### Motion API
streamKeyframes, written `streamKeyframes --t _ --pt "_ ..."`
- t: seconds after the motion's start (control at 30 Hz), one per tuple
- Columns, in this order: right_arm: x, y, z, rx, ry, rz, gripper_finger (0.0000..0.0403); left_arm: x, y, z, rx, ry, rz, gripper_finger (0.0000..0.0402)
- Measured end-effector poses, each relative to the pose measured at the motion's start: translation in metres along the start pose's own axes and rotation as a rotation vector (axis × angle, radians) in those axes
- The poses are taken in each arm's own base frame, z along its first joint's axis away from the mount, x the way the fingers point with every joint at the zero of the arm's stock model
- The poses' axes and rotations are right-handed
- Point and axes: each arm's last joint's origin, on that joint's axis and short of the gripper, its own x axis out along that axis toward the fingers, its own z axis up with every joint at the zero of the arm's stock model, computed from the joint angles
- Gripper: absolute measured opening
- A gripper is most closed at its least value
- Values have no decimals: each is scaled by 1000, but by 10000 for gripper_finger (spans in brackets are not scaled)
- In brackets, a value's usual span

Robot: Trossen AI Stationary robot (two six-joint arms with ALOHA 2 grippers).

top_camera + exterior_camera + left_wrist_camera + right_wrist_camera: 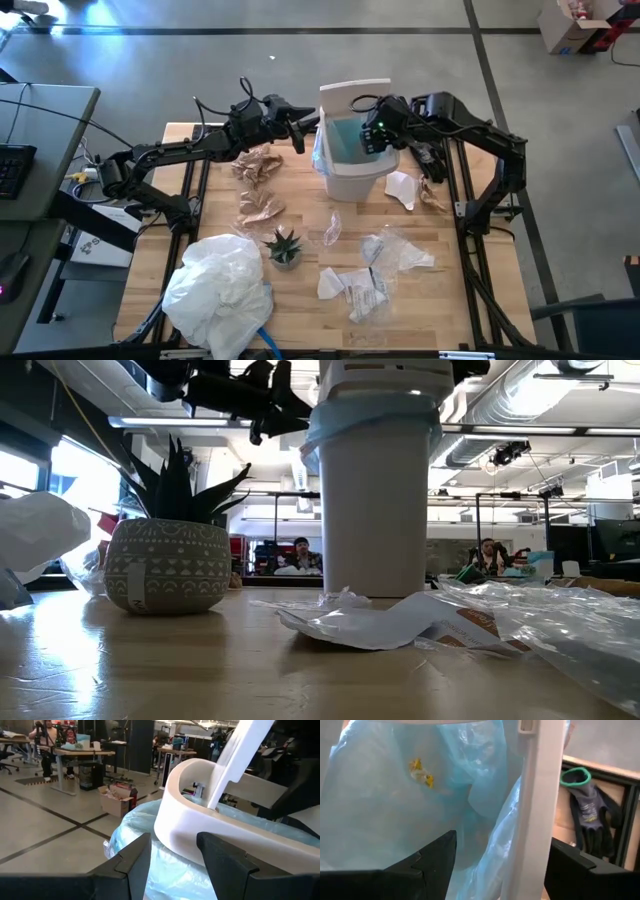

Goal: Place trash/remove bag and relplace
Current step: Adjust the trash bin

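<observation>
- A white bin (pixel 352 160) stands at the far middle of a wooden table (pixel 200 220), lined with the light-blue bag (pixel 345 138), whose edge is folded out over the rim; the bin's white lid (pixel 352 92) stands raised at the back.
- The left gripper (pixel 300 128) is at the bin's left rim, holding the white rim ring (pixel 176 827) between its fingers.
- The right gripper (pixel 375 135) hangs over the bin's mouth on its right side, jaws wide apart and empty; its wrist view looks down into the blue liner, where a small yellow scrap (pixel 421 773) lies against the plastic.
- The trash lies scattered on the table: crumpled brown paper pieces (pixel 258 165) to the bin's left, white paper scraps (pixel 400 188) to its right, and clear plastic wrappers (pixel 385 248) with more white scraps (pixel 355 288) toward the near side.
- A small potted plant (pixel 283 246) sits near the table's middle, beside a big heap of white plastic (pixel 218 288) at the near left corner.
- A dark work glove with a green cuff (pixel 587 802) lies by the frame to the right of the bin.
- In the low view, two people (pixel 300 555) sit at desks in the room behind.
</observation>
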Motion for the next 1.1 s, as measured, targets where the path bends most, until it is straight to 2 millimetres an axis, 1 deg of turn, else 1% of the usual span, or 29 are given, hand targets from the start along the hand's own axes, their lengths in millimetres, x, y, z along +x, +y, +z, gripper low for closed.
streamKeyframes --t 0.1,0.27,0.4,0.5,0.63,0.77,0.93,1.1 --pt "1 -2 3 17 9 4 238 0 0 1 0 -7 -1 158" --pt "5 -8 14 56 -34 -18 238 0 -1 6 2 -65 7 158" --pt "8 -7 17 53 -39 -3 238 1 3 9 3 -109 51 158" --pt "11 -5 17 48 -31 -9 238 11 9 9 3 -93 72 158" --pt "13 -5 16 40 -15 -30 238 33 15 0 1 -22 104 158" --pt "14 -4 13 27 -1 -44 238 48 18 -8 24 40 138 158" --pt "12 0 7 3 5 -35 238 52 23 -7 25 38 142 158" --pt "10 4 3 -18 8 -22 238 49 24 2 36 -10 127 158"
